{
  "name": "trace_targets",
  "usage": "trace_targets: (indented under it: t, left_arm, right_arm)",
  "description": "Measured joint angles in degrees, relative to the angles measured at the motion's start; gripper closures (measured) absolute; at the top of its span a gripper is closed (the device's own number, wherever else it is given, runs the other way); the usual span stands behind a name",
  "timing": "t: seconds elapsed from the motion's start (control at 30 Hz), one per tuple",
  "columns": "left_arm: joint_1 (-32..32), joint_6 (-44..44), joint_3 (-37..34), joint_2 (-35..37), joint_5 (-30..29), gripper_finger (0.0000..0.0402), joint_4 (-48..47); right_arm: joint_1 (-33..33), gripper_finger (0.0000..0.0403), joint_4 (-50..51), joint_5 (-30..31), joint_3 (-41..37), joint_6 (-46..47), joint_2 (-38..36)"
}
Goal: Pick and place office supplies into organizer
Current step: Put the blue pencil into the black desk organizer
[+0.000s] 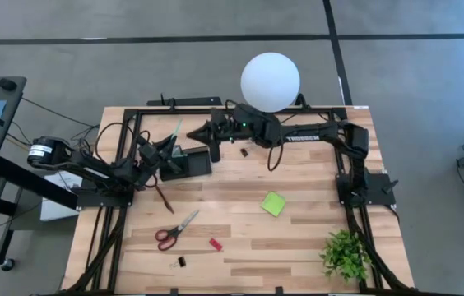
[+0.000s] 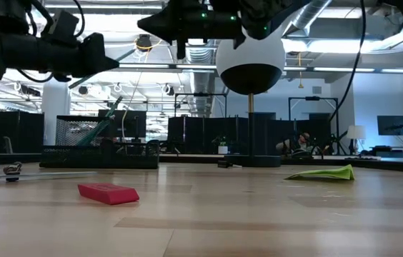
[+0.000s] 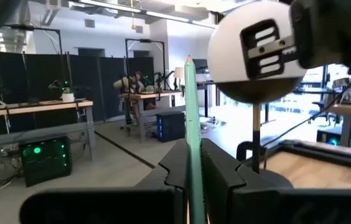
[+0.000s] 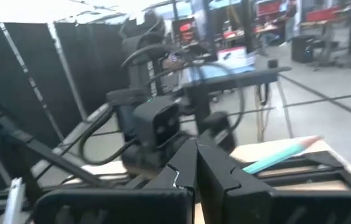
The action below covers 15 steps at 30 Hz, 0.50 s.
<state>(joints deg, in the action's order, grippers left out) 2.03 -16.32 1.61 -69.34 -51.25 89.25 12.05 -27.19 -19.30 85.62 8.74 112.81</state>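
You are working over a light wood-plank tabletop [image 1: 298, 238] set on a grey floor; the low view looks into an open office with dark partitions and ceiling lights. A white globe lamp [image 1: 271, 80] stands at the far edge and a small green plant [image 1: 346, 253] at the near right corner. The left gripper [image 1: 169, 145] has its fingers pinching a thin teal pen [image 3: 190, 124], held just above the black organizer [image 1: 189, 163] at the far left. The right gripper [image 1: 192, 131] hovers just behind, fingers pressed together on nothing. Red-handled scissors [image 1: 174, 231], a red piece [image 1: 215, 244], black clips [image 1: 181, 261], a brown pen [image 1: 164, 197] and a lime-green sticky-note pad [image 1: 274, 203] lie loose on the wood
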Motion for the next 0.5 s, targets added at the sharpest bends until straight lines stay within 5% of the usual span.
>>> trace_targets:
  t: [0.3, 0.5]
  left_arm:
    - [0.6, -1.6, 0.1, 0.0, 2.9, 0.0391, 0.0]
    - [0.6, -2.0, 0.1, 0.0, 4.5, 0.0391, 0.0]
  right_arm:
    - [1.8, 0.0394, 4.3, 0.3, 1.0, -3.4, 0.0]
    - [1.7, 0.0329, 5.7, 3.2, 1.0, -11.9, 0.0]
